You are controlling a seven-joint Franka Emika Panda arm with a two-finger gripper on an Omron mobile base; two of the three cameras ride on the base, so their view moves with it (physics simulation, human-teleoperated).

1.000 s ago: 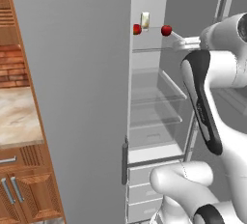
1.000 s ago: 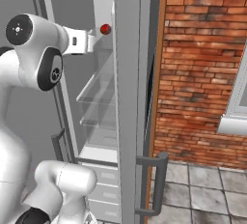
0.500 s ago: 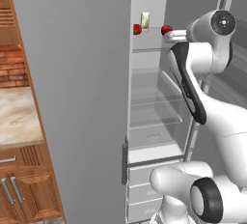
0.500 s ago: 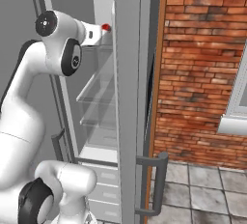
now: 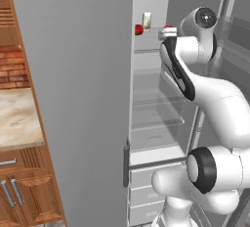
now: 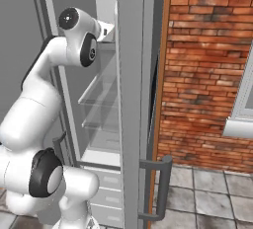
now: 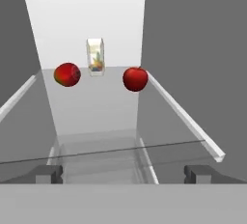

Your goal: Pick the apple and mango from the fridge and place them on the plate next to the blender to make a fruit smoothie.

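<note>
The fridge (image 5: 151, 99) stands open, and my gripper (image 7: 123, 175) reaches in at its top clear shelf (image 7: 106, 117). The glossy red apple (image 7: 135, 79) rests on that shelf ahead and slightly right of the open jaws, with a clear gap to it. The red-green mango (image 7: 67, 74) lies further left. From the left base view the apple (image 5: 167, 27) peeks out just above my gripper (image 5: 165, 32), with the mango (image 5: 138, 29) to its left. Nothing is between the fingertips (image 7: 48, 174). The plate and the blender are out of view.
A small carton (image 7: 95, 57) stands at the back of the shelf between the two fruits. The open fridge door (image 6: 132, 99) with its handle (image 6: 160, 188) stands close on my right, a brick wall (image 6: 202, 75) beyond it. Wooden cabinets (image 5: 19, 187) are at the far left.
The arm has swung left and pushed the hand deeper into the fridge, closer to the apple on the top shelf. The jaws have stayed open and the fruits have not moved.
</note>
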